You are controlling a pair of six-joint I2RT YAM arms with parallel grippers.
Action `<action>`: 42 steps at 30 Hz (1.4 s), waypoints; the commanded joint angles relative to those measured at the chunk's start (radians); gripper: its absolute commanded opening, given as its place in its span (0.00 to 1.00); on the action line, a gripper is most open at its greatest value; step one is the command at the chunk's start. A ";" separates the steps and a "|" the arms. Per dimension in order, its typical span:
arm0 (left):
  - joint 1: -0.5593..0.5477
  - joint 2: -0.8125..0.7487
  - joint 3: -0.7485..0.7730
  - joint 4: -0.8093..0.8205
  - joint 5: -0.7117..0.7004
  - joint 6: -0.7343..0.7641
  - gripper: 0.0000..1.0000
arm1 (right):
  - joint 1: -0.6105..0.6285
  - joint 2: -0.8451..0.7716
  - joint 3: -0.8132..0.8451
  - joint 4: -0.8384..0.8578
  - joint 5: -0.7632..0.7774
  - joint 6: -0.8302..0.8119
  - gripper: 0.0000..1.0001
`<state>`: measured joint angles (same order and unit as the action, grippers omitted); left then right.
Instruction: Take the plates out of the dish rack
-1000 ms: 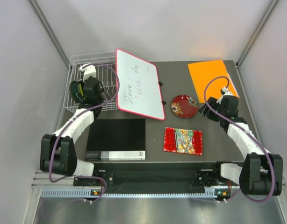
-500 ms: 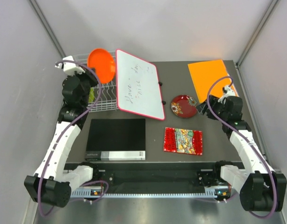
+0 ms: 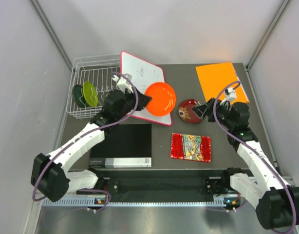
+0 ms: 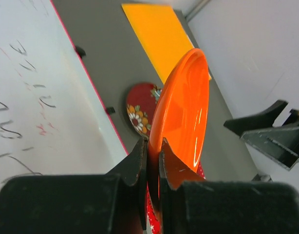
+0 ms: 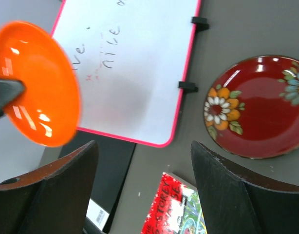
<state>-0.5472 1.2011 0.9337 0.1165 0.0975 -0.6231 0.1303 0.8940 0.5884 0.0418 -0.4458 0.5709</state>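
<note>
Top external view: the left arm reaches from the lower left to mid-frame. The left gripper is clamped on the left rim of the plain orange round plate. The plate is tilted over the pink-edged whiteboard, jutting rightward with its hollow face up. The right arm bends in from the lower right. The right gripper is spread wide, holding nothing, just beside the dark red patterned plate, which lies flat. The white wire dish rack, upper left, holds the lime green plate and the dark teal plate on edge.

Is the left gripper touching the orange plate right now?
Touching. In the left wrist view, both fingers of the left gripper pinch the orange plate by its rim, no gap.
</note>
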 commanded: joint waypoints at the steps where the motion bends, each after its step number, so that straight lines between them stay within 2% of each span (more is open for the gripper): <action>1: -0.052 0.032 -0.018 0.170 -0.001 -0.050 0.00 | 0.046 0.025 -0.038 0.217 -0.060 0.087 0.76; 16: -0.120 0.164 -0.019 0.265 0.028 -0.085 0.00 | 0.155 0.192 -0.059 0.493 -0.096 0.188 0.75; 19: -0.123 0.181 -0.027 0.299 0.048 -0.099 0.00 | 0.163 0.226 -0.058 0.530 -0.106 0.198 0.70; 22: -0.128 0.192 -0.024 0.319 0.070 -0.102 0.00 | 0.164 0.267 -0.068 0.596 -0.129 0.219 0.50; 24: -0.131 0.202 -0.022 0.337 0.080 -0.104 0.00 | 0.164 0.296 -0.085 0.662 -0.148 0.256 0.42; 26: -0.131 0.212 -0.024 0.345 0.094 -0.106 0.00 | 0.164 0.321 -0.101 0.722 -0.162 0.283 0.23; 28: -0.129 0.216 -0.030 0.376 0.125 -0.110 0.00 | 0.164 0.336 -0.105 0.753 -0.194 0.290 0.10; 29: -0.129 0.224 -0.032 0.382 0.136 -0.113 0.00 | 0.164 0.347 -0.107 0.779 -0.198 0.302 0.00; 35: -0.129 0.242 -0.035 0.401 0.168 -0.104 0.00 | 0.160 0.307 -0.127 0.750 -0.140 0.281 0.00; 37: -0.129 0.241 -0.030 0.381 0.160 -0.063 0.34 | 0.150 0.275 -0.110 0.617 -0.072 0.223 0.00; 39: -0.129 0.226 -0.015 0.321 0.131 0.001 0.61 | 0.141 0.218 -0.082 0.447 -0.010 0.175 0.00; 42: -0.129 0.174 -0.007 0.241 0.044 0.095 0.77 | 0.092 0.158 -0.064 0.331 0.082 0.118 0.00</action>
<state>-0.6640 1.4368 0.8902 0.3878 0.1970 -0.6521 0.2668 1.1316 0.4656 0.5503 -0.4896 0.8032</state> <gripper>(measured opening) 0.687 0.045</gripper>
